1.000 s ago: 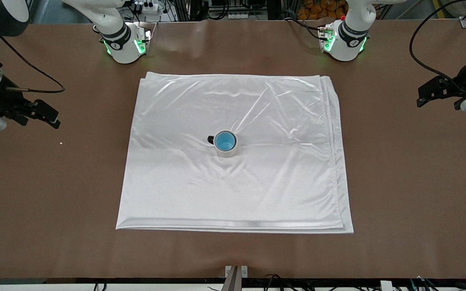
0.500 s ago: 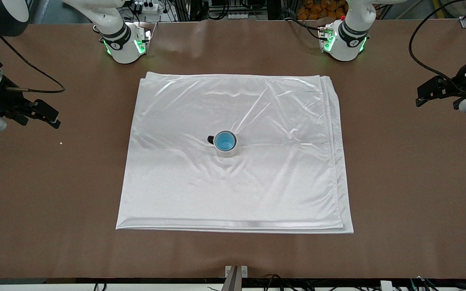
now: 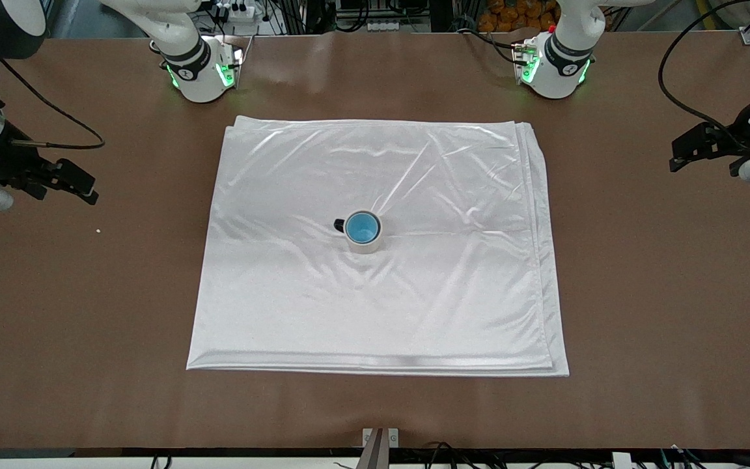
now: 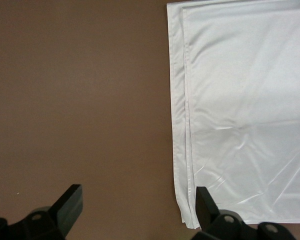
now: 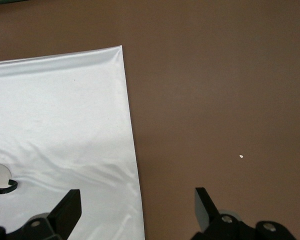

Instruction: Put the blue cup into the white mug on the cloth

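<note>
Blue shows bright inside the white mug (image 3: 364, 232), and we judge that is the blue cup (image 3: 362, 227) already nested in it, the pair upright near the middle of the cloth (image 3: 453, 286) with the mug's black handle turned toward the right arm's end of the table, so the placing looks done. We see the left gripper (image 3: 704, 148) over bare table off the cloth's edge at its own end, fingers spread wide and empty in its wrist view (nothing between them), and the right gripper (image 3: 66, 184) likewise wide and empty over bare table at its end. Both arms wait clear, which we take as parking away so nothing knocks the mug.
</note>
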Motion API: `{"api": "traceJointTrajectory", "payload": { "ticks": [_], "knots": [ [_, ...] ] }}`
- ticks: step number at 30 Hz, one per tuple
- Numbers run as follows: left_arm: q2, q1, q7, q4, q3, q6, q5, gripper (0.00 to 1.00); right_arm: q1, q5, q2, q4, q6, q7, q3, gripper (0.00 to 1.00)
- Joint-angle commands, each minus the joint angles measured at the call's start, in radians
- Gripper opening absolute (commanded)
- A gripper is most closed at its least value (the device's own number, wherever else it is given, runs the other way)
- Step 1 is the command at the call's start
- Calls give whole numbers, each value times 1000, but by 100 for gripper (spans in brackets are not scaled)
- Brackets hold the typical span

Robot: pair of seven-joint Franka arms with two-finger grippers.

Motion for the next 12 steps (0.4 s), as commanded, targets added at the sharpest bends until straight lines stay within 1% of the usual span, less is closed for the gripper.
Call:
{"api": "traceJointTrajectory", "payload": {
  "ticks": [1,12],
  "knots": [
    [11,6,20,27,-3,-23,8,100,-14,19,5,19,-18,-4,12,100],
    [14,-7,11,27,-3,-23,8,100,-14,19,2,19,-20,-5,13,100]
  ]
}}
